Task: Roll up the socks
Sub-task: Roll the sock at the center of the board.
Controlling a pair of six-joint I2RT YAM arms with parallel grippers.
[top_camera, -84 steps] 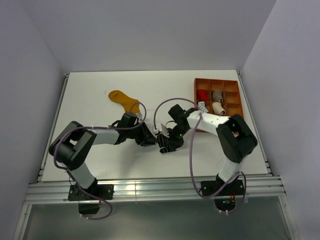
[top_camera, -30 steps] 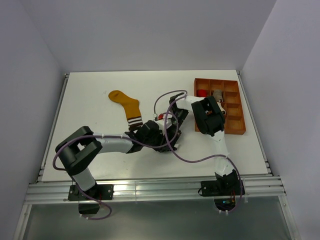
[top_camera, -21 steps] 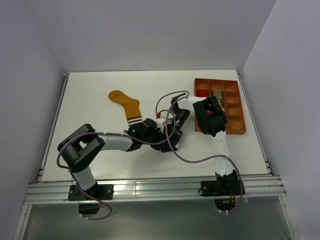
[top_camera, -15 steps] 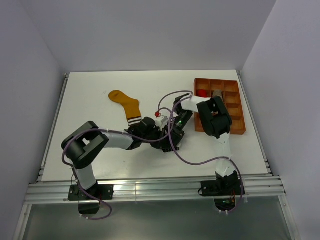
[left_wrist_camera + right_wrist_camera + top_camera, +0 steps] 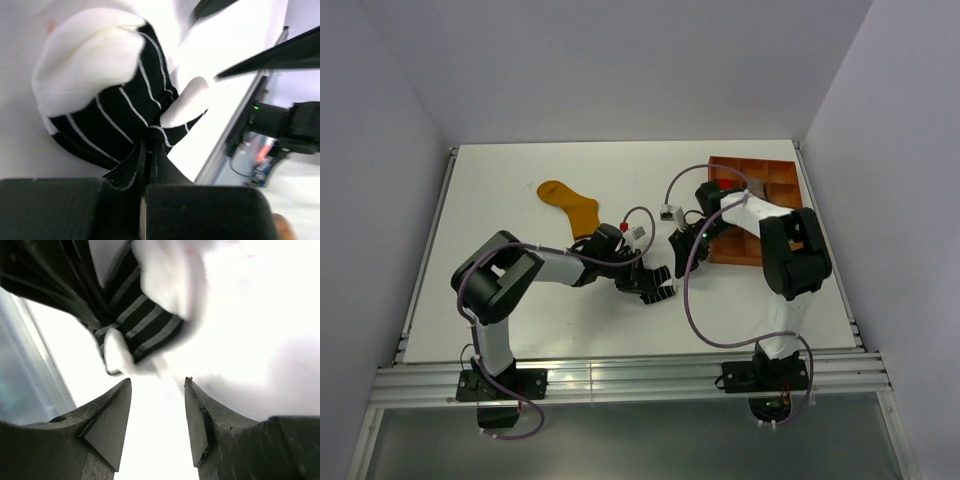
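The black-and-white striped sock (image 5: pixel 100 112) sits bunched in a loose wad near the middle of the tabletop (image 5: pixel 520 170), a little toward the near edge. The left tool (image 5: pixel 148 155) has its fingers pressed together on a fold of the black fabric. The right tool (image 5: pixel 156 385) hangs just beside the wad, fingers spread, holding nothing. To roll it well, I'd say the left should anchor that pinch while the right tucks the loose white end in tight, or the wad may spring open. The mustard-orange sock (image 5: pixel 570 203) lies flat toward the far edge, left of the middle, untouched. From above the arms cover most of the wad, so I can't tell how tight it is, and both wrist views blur up close.
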